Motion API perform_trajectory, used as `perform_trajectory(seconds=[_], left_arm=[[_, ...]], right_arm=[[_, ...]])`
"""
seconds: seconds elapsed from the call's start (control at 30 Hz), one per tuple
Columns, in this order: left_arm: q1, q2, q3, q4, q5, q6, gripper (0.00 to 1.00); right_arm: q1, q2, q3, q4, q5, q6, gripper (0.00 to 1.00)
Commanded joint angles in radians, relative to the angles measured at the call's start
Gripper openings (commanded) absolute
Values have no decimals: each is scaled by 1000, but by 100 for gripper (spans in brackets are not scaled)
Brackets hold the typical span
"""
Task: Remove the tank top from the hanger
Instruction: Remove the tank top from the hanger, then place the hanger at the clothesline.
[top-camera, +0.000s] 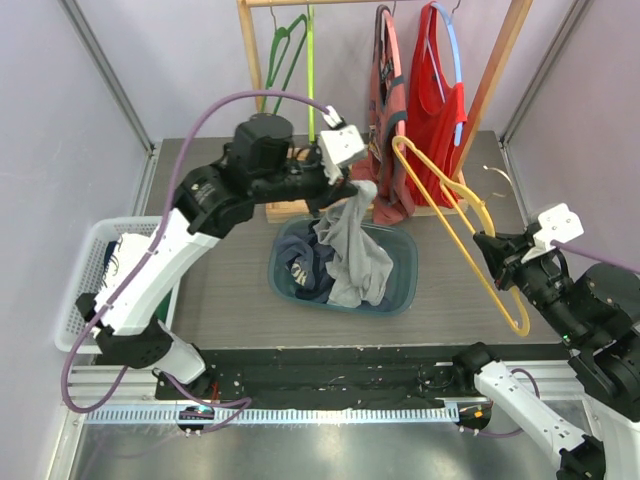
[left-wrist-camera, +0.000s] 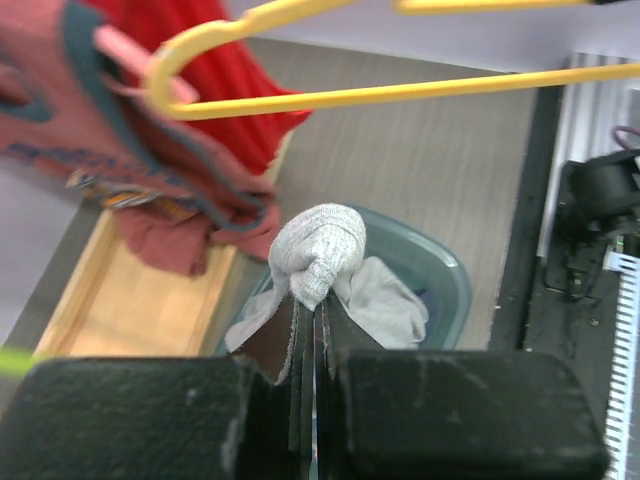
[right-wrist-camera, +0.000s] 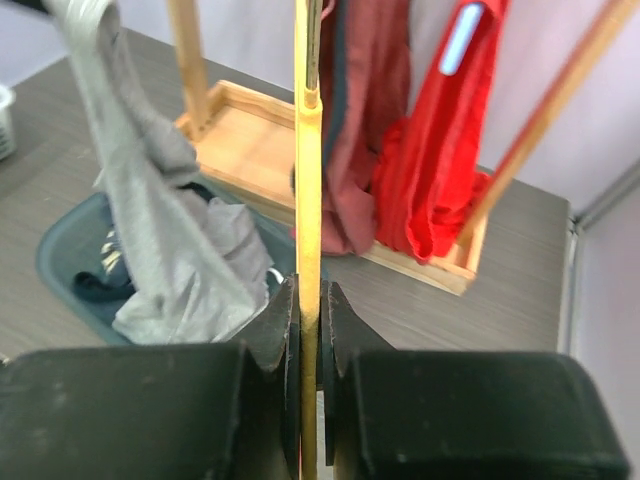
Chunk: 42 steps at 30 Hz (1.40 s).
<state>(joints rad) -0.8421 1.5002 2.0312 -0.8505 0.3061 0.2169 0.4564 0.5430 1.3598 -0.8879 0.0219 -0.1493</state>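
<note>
Grey desk (top-camera: 235, 290): left gripper (left-wrist-camera: 312, 312) pinching grey tank top (top-camera: 352, 250) above blue bin (left-wrist-camera: 452, 285), right gripper (top-camera: 487, 243) clamped on yellow hanger (right-wrist-camera: 308, 180).

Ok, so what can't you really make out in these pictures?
- Top view: contents of the white basket, mostly covered by the left arm.
- Top view: clothes in the blue bin, partly under the gray tank top.
- Right wrist view: upper end of the yellow hanger, cut off by the top edge.
- Left wrist view: print on the reddish garment, blurred.

Lab: aluminium-framed robot table (top-camera: 240, 292)
</note>
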Motion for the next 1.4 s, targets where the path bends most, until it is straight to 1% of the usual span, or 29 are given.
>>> perform_trajectory(seconds=[0.0,0.1,0.13,0.2,0.23,0.27,0.37,0.5,0.6,0.67,0.7,0.8,0.83,0.87,0.97,1.0,1.03,1.1,1.23,1.37], left_arm=[[-81,54,58,-13,37,18,0],[-97,60,21,-19,45,19,0],[-97,58,-27,-19,44,19,1],[-98,49,-81,-22,33,30,52],[-98,45,-139,-25,22,56,70],[-98,40,-169,-28,-4,73,73],[-98,25,-262,-47,-54,136,73],[-92,3,-350,-47,-146,147,72],[-86,-8,-439,-35,-205,142,71],[-84,-12,-469,-22,-205,139,73],[-86,-14,-483,-12,-184,133,73],[-84,-6,-461,-4,-124,107,77],[-84,-3,-447,-5,-116,105,82],[-86,5,-428,-16,-110,107,85],[-77,-12,-309,-70,-110,101,92],[-77,-20,-296,-76,-119,85,94],[-78,-34,-284,-88,-122,84,100],[-77,-69,-256,-128,-140,91,100],[-78,-158,-276,-197,-165,154,99],[-75,-250,-286,-237,-191,203,100]], right_arm=[[1,31,4,101,183,37,1],[1,41,-4,118,207,43,1],[-1,49,-8,122,204,45,1],[1,57,-13,132,185,56,1],[1,63,-17,136,181,57,1],[1,67,-19,141,165,60,1],[-1,74,-16,148,132,68,1],[1,75,2,149,44,70,1],[1,81,7,150,26,73,1],[1,87,7,149,16,76,1],[-1,89,9,150,9,80,1],[1,100,15,155,-8,93,1],[1,101,18,153,-43,99,1],[1,107,36,147,-54,103,1],[1,149,83,129,-100,125,1],[1,175,94,124,-120,129,1],[1,189,105,121,-175,139,1],[1,216,131,119,-218,143,1],[1,235,160,107,-230,148,1],[1,235,174,106,-263,221,1]])
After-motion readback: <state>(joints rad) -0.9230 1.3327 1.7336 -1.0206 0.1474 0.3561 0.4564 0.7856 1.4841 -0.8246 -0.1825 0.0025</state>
